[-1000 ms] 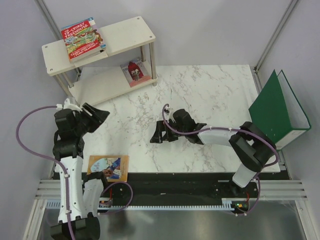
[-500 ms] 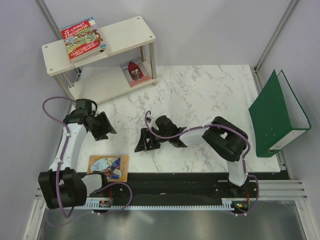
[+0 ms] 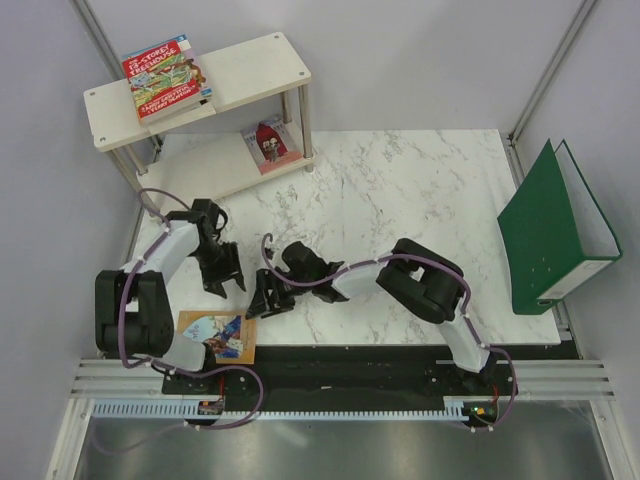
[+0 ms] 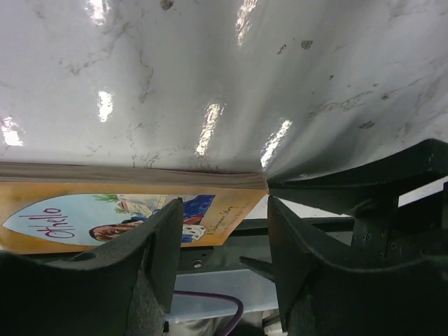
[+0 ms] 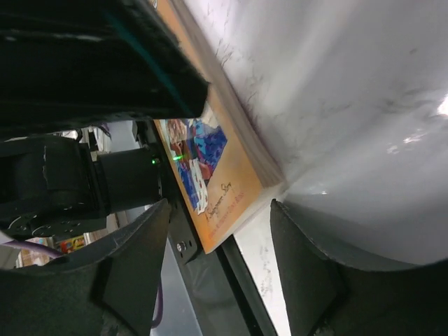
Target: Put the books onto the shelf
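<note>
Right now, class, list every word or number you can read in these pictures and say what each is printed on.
"Othello": title on the orange book, left wrist view.
"13-STOREY TREEHOUSE": red book on the shelf's top board; its smaller lines are blurred.
Small script low on the orange book: too small to read.
Lower-board book: text unreadable.
</note>
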### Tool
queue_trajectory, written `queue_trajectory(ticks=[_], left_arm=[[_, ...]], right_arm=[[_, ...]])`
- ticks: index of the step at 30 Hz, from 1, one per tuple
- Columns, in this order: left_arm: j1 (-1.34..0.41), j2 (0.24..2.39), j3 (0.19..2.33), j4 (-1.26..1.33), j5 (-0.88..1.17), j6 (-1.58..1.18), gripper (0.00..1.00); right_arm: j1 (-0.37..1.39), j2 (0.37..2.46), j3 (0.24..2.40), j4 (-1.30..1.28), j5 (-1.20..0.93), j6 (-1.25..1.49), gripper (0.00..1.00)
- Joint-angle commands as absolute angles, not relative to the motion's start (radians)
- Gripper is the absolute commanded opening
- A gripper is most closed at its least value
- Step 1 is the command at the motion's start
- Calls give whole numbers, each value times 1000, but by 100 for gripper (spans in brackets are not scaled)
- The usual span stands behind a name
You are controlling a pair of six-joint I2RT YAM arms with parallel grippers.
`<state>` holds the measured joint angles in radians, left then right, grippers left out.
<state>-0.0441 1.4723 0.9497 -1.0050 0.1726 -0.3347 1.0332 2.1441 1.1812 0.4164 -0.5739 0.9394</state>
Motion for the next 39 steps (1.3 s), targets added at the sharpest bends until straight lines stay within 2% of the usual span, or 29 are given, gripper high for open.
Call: queue_trajectory(ticks=[1, 5, 12, 19, 22, 23, 26, 29, 39], left_arm=[[-89, 1552, 976, -1026, 161, -287, 58], [-120, 1612, 982, -1026, 156, -287, 58], [-126, 1643, 986, -1028, 158, -287, 57], [-150, 1687, 976, -1025, 176, -287, 52], [-164, 1703, 977, -1023, 181, -287, 52], [-167, 1704, 977, -1023, 183, -287, 52], [-170, 1706, 977, -1022, 183, -287, 52], [-172, 1704, 977, -1022, 179, -287, 51], [-170, 1652, 1015, -1035, 63, -310, 51]], right_arm=[[1068, 2177, 1223, 377, -601, 962, 66], [1081, 2172, 1221, 374, -604, 971, 63], [1091, 2180, 1250, 355, -562, 986, 52], [1091, 2187, 1265, 339, -451, 1000, 46], [1089, 2206, 1278, 330, -413, 1017, 35], [1088, 2213, 1285, 322, -391, 1022, 26], [1088, 2233, 1308, 321, -374, 1029, 11], [1089, 2252, 1338, 298, -351, 1023, 1], [1063, 2180, 1261, 272, -273, 985, 0]])
